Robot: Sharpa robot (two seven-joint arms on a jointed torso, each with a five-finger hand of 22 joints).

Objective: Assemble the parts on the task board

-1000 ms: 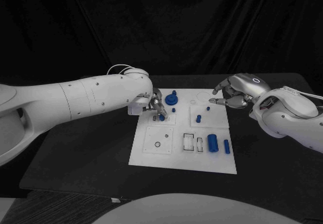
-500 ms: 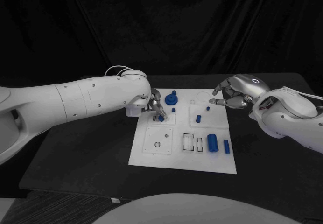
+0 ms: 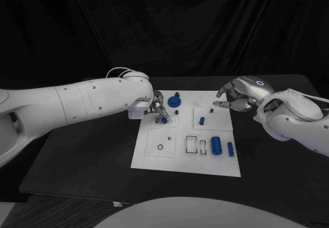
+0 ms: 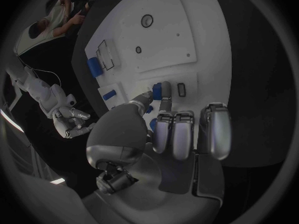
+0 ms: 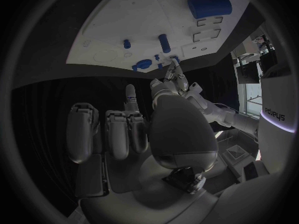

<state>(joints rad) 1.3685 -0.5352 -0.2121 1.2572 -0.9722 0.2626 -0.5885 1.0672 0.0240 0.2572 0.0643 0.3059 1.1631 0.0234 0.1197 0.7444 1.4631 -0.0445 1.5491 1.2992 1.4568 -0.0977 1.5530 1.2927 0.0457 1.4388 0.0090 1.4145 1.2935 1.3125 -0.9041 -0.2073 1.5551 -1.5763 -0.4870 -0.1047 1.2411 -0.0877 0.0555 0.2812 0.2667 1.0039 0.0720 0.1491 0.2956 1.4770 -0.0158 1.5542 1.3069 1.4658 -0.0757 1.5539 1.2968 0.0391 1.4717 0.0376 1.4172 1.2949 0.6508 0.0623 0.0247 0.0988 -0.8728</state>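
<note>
The left hand (image 3: 156,108) is working over the upper-left part of the task board (image 3: 154,159), and across the last second it has barely shifted: the arm has drifted slightly, while the fingertips have stayed on the same spot. It is pinching a small blue peg (image 3: 164,120) between thumb and a finger; in the left wrist view the same peg (image 4: 157,90) is sitting at the fingertips, right against the board beside a small rectangular slot (image 4: 181,89). That stillness suggests the peg is being seated rather than carried, so this insertion is probably near its end, though whether the peg is fully down cannot be told.

Just beyond this hand's fingers, the blue gear-shaped part (image 3: 175,100) is standing on the board. Further toward the other hand, a short blue peg (image 3: 202,120) is standing upright, and nearer the robot a thick blue cylinder (image 3: 217,145) and a slimmer blue bar (image 3: 231,149) are lying side by side.

The right hand (image 3: 237,97) is hovering at the board's upper-right edge, unchanged, its fingers curled loosely apart and holding nothing.
</note>
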